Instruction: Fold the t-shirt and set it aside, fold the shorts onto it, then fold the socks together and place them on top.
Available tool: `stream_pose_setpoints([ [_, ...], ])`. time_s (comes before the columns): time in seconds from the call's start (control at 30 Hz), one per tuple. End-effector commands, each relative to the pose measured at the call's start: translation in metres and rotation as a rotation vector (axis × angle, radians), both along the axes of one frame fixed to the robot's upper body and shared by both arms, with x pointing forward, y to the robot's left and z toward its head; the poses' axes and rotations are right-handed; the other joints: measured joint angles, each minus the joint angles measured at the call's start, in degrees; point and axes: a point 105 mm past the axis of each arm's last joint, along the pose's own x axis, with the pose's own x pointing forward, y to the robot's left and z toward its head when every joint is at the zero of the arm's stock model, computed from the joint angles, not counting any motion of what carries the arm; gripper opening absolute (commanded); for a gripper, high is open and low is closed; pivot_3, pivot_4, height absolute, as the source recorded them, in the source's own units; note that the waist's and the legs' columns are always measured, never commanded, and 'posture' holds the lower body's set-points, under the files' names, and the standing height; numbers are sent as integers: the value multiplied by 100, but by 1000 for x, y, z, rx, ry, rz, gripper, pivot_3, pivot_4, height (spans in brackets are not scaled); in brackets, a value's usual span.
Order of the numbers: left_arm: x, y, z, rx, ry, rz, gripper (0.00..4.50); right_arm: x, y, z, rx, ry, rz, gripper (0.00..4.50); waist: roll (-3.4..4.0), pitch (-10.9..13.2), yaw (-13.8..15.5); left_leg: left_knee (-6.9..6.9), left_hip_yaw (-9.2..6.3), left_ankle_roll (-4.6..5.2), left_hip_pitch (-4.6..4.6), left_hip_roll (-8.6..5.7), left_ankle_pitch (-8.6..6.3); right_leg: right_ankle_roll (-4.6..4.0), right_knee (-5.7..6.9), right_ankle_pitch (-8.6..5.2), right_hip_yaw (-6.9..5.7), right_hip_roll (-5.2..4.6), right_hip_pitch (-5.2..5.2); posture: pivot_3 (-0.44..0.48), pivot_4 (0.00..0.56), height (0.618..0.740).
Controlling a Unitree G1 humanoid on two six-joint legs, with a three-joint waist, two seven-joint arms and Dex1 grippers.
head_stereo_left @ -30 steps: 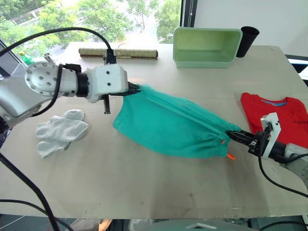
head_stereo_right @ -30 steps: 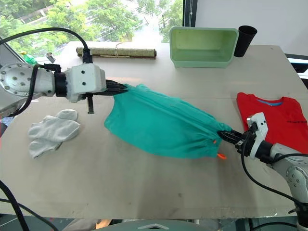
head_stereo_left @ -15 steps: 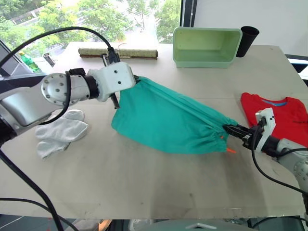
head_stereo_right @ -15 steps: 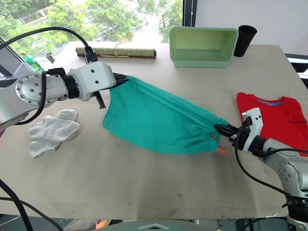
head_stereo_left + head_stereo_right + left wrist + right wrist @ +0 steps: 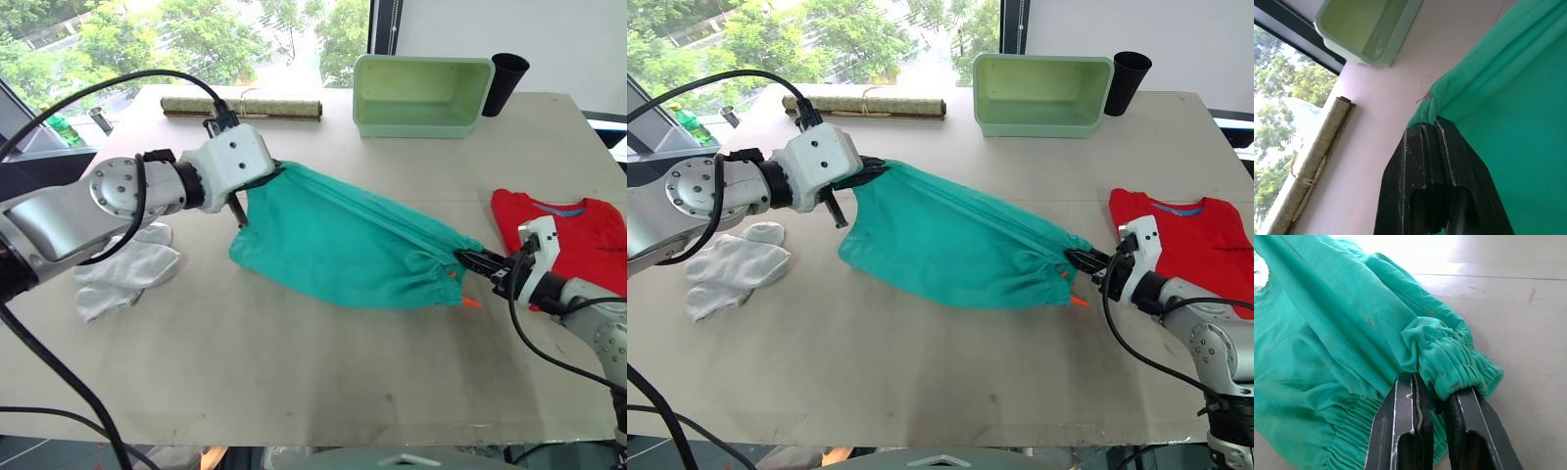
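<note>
Shorts held, stretched, beside the folded t-shirt

Both grippers, left point(image 5: 277, 172) and right point(image 5: 468, 260), fingers clamped on the shorts point(image 5: 343, 240), have shifted them slightly toward the back; t-shirt point(image 5: 578, 230) waits at the desk's point(image 5: 294, 362) right edge.

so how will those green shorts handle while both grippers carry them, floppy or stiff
Probably very floppy: the shorts sag between the left gripper and right gripper. Likely light, since small pinches hold them. The gathered waistband bunches, so it may slip.
</note>
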Motion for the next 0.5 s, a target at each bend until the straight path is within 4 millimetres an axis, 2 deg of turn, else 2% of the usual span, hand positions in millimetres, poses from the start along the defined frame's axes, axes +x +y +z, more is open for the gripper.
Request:
stream_pose_setpoints([
  [0.03,3,-5,18,-55,-31,-6,32,5,-2,8,-17,-43,1,0,0,0,-1,0,0,0,0,0,0,0,0,0,0,0,0,0,150,740],
  [0.1,3,-4,18,-67,-19,-7,32,8,-1,9,-19,-48,9,0,0,0,-2,0,0,0,0,0,0,0,0,0,0,0,0,0,150,740],
  [0.17,4,-4,21,-84,-29,6,686,10,-1,10,-21,-53,15,0,1,0,-4,0,0,0,0,0,0,0,0,0,0,0,0,0,150,740],
  [0.2,5,-3,23,-87,-41,12,852,12,-1,11,-23,-56,16,0,1,0,-3,0,0,0,0,0,0,0,0,0,0,0,0,0,150,740],
  [0.27,6,-3,26,-88,-63,22,1715,14,-2,13,-24,-63,13,877,0,0,-2,0,0,0,0,0,0,0,0,0,0,0,0,0,150,740],
  [0.3,6,-2,27,-93,-69,26,2193,15,-2,14,-22,-65,14,1132,0,0,0,0,0,0,0,-1,0,0,0,0,0,0,0,0,150,740],
  [0.37,7,-1,32,-121,-80,38,2200,14,-2,15,-18,-66,27,1918,0,0,4,0,0,0,-1,-1,0,0,0,0,0,0,0,0,150,740],
  [0.47,6,-4,42,-191,-62,26,2200,8,2,17,-1,-72,62,3576,0,0,5,0,-1,0,-2,0,0,0,-1,0,-1,0,0,0,150,740],
  [0.5,6,-5,44,-203,-56,18,2200,7,3,17,5,-69,70,3801,0,0,6,0,-2,0,-3,0,0,0,-1,0,-3,0,0,0,150,740],
])
